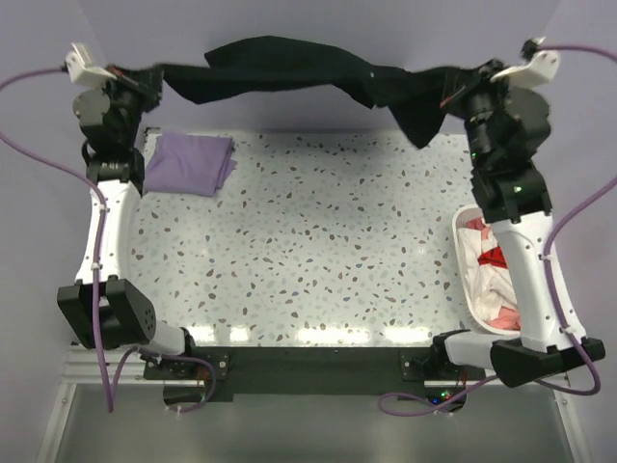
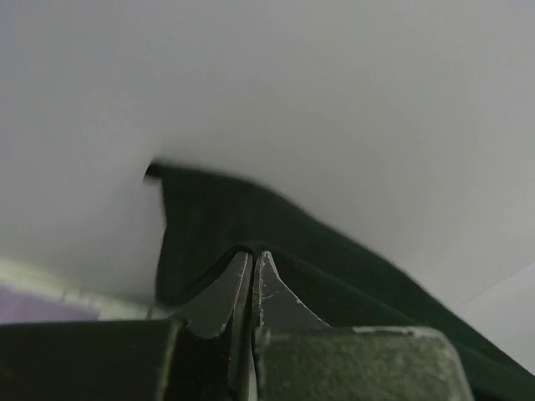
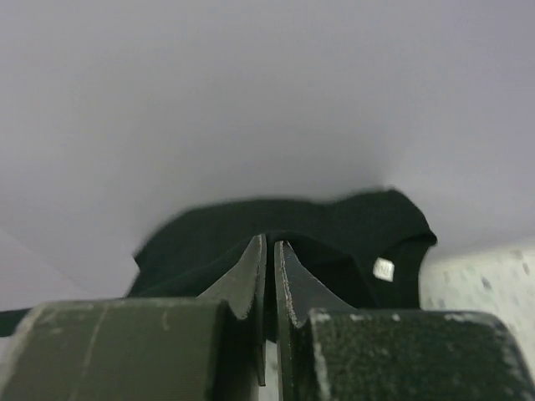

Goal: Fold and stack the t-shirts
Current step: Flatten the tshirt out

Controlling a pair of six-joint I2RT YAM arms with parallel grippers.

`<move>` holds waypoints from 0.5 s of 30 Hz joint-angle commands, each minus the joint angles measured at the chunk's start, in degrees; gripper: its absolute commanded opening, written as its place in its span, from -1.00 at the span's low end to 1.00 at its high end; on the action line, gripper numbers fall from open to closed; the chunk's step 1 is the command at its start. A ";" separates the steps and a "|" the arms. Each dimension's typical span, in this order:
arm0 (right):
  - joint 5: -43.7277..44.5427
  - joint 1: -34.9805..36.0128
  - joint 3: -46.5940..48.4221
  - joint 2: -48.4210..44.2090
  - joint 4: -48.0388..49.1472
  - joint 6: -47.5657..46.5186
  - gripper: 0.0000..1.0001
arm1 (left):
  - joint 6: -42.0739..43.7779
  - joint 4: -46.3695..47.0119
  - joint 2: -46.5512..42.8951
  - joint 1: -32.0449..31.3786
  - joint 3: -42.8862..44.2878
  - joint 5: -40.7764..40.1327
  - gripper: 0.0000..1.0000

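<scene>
The black t-shirt [image 1: 280,68] hangs stretched in the air beyond the table's far edge, held at both ends. My left gripper [image 1: 154,79] is shut on its left end; black cloth [image 2: 251,225] drapes over the closed fingertips. My right gripper [image 1: 439,89] is shut on its right end, where a loose part [image 1: 416,121] droops down. In the right wrist view the black shirt [image 3: 251,225] shows its small white label [image 3: 383,268]. The lavender t-shirt [image 1: 191,162] lies folded at the table's far left corner, apart from both grippers.
A white basket [image 1: 464,265] with white, pink and red garments [image 1: 487,270] stands at the table's right edge, partly behind my right arm. The speckled tabletop [image 1: 308,241] spreads between the arms. Purple cables loop beside both arms.
</scene>
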 commanded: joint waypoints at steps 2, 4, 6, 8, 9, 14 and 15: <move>-3.13 -0.18 -22.42 -3.26 -4.27 7.24 -1.00 | -1.47 3.83 -3.05 0.74 -18.27 -0.44 -1.00; -4.71 -0.18 -30.10 -5.56 -5.68 9.80 -1.00 | -2.80 4.10 -4.54 0.74 -27.32 0.62 -1.00; -6.21 -0.18 -39.87 -7.67 -6.20 11.65 -1.00 | -3.50 3.22 -5.42 0.83 -34.95 -0.25 -1.00; -8.22 -0.18 -47.32 -8.20 -7.34 11.66 -1.00 | -3.59 2.17 -6.92 0.83 -39.46 -0.87 -1.00; -8.84 -0.09 -49.63 -8.29 -7.87 11.66 -1.00 | -3.59 1.38 -7.27 0.83 -43.22 -1.57 -1.00; -16.40 -0.09 -61.58 -6.62 -7.36 11.48 -1.00 | -4.56 -0.47 -8.15 0.92 -53.00 -1.14 -1.00; -17.28 0.00 -62.91 -6.45 -6.74 11.65 -1.00 | -4.47 -1.17 -8.33 1.00 -53.71 -1.22 -1.00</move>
